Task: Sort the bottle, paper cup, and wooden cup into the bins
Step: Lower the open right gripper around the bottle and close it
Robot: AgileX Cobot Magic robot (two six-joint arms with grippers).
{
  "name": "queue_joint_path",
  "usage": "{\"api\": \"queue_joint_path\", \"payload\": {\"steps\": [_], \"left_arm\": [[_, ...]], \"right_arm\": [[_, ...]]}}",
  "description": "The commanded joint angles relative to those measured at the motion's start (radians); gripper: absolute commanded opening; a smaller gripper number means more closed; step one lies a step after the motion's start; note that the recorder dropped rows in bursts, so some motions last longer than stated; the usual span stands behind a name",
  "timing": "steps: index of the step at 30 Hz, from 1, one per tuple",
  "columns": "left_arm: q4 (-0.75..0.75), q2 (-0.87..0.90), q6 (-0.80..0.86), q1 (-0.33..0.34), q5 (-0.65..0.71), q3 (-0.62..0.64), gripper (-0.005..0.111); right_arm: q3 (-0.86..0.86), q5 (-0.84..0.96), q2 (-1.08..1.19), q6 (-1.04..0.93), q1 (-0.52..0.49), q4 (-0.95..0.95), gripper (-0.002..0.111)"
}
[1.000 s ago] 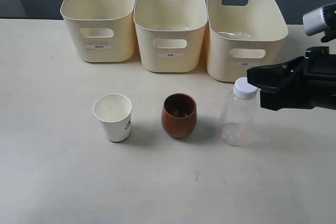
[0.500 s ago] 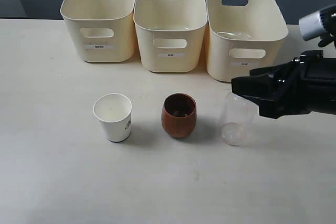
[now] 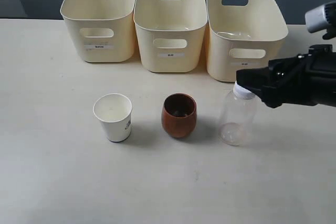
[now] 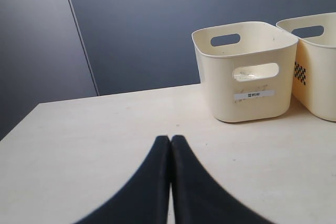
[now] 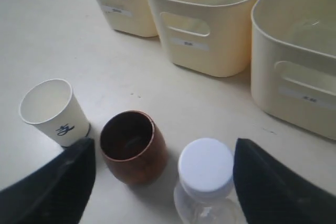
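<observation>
Cream tabletop holds the bottle (image 3: 237, 119), seemingly empty, light, thin-walled and tippy, best taken below its cap by the spread right gripper (image 5: 163, 174); the left gripper (image 4: 170, 148) is clenched.

1. The right gripper's (image 5: 163, 177) fingers (image 5: 58, 182) stand wide apart, the bottle (image 5: 206, 174) between them.
2. The wooden cup (image 5: 132, 145) crowds one finger; the paper cup (image 5: 51, 109) stands just beyond.
3. The bins (image 5: 210, 24) wall off the table ahead of the fingertips.

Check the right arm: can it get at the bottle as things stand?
Probably yes. The right gripper is open, its fingers on either side of the bottle cap, with nothing between; the wooden cup stands clear beside it.
</observation>
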Motion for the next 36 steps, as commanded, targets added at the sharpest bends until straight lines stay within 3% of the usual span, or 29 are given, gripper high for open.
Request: {"api": "queue_joint_path", "payload": {"steps": [1, 6, 11, 36], "left_arm": [[0.0, -0.005, -0.001, 0.0, -0.007, 0.002, 0.0], [0.0, -0.005, -0.001, 0.0, -0.007, 0.002, 0.0], [0.0, -0.005, -0.001, 0.0, -0.007, 0.002, 0.0], [0.0, -0.005, -0.001, 0.0, -0.007, 0.002, 0.0]], "right_arm": [[0.005, 0.02, -0.005, -0.002, -0.002, 0.009, 0.07], [-0.028, 0.002, -0.005, 0.002, -0.002, -0.006, 0.07], [-0.082, -0.081, -0.005, 0.002, -0.002, -0.006, 0.08], [-0.078, 0.011, 0.114, -0.017, -0.002, -0.006, 0.08]]}}
